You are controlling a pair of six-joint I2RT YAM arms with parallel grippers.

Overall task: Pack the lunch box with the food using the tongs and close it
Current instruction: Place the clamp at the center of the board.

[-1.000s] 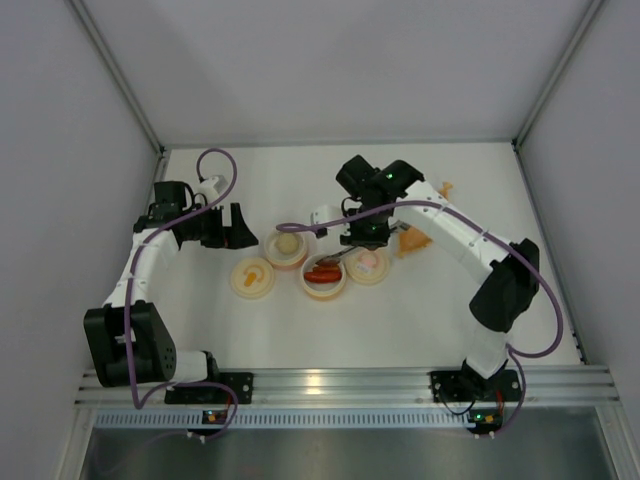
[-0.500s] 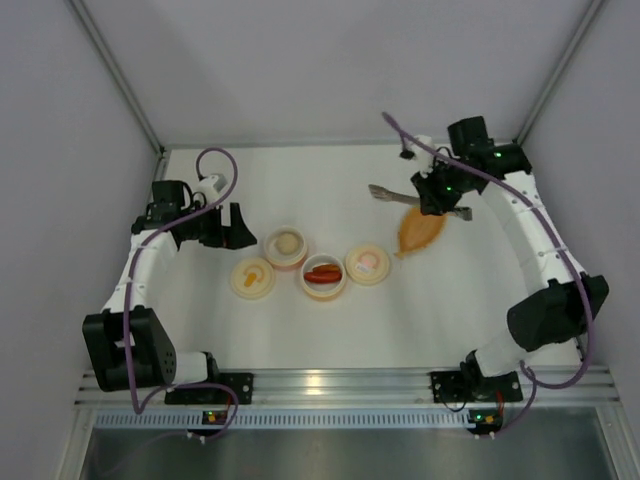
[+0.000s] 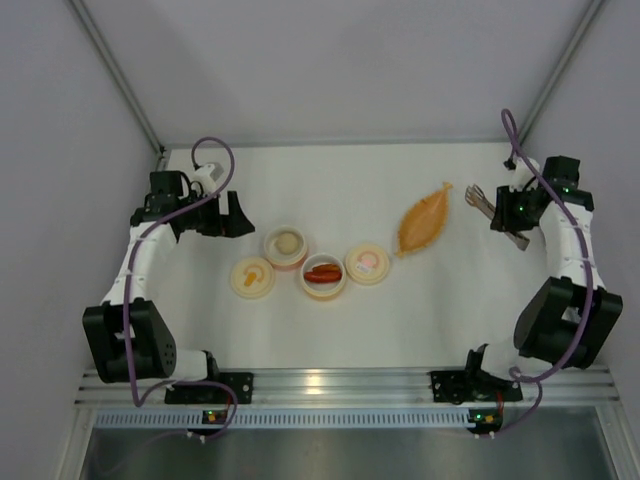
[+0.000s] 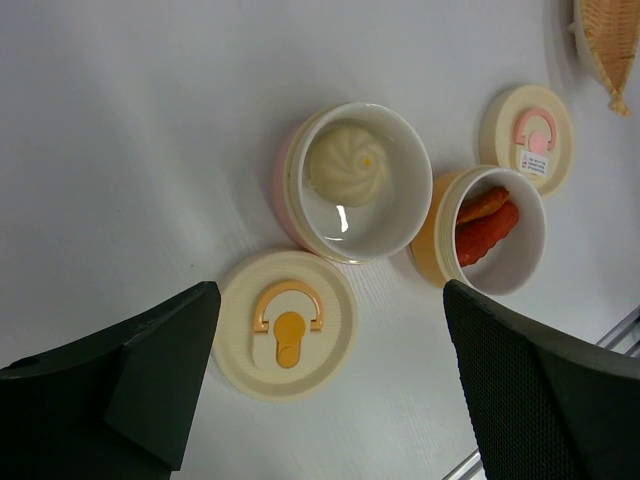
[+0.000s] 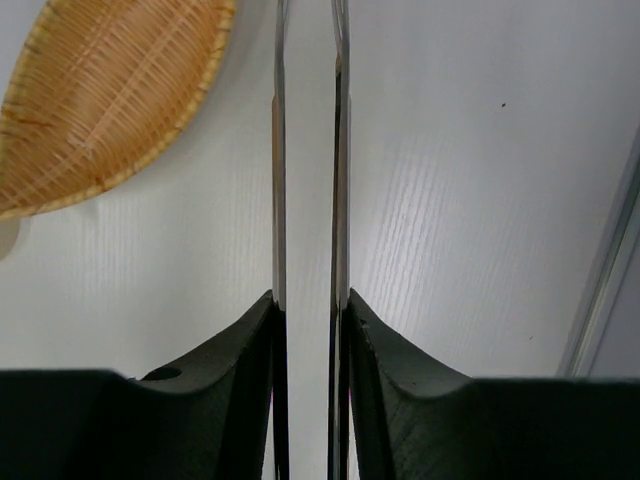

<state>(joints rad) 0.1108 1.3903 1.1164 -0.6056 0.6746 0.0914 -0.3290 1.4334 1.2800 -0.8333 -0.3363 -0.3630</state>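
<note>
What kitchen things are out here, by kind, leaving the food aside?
Round open containers, pink and orange: 2
Cream round lids: 2
Woven orange leaf-shaped dish: 1
Slim silver metal tongs: 1
Total: 6

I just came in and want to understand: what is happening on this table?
The right gripper holds the tongs far to the right, near the leaf-shaped dish. The left gripper hangs open near two round boxes. A bun sits in one, red pieces in the other; both lids lie off.
</note>
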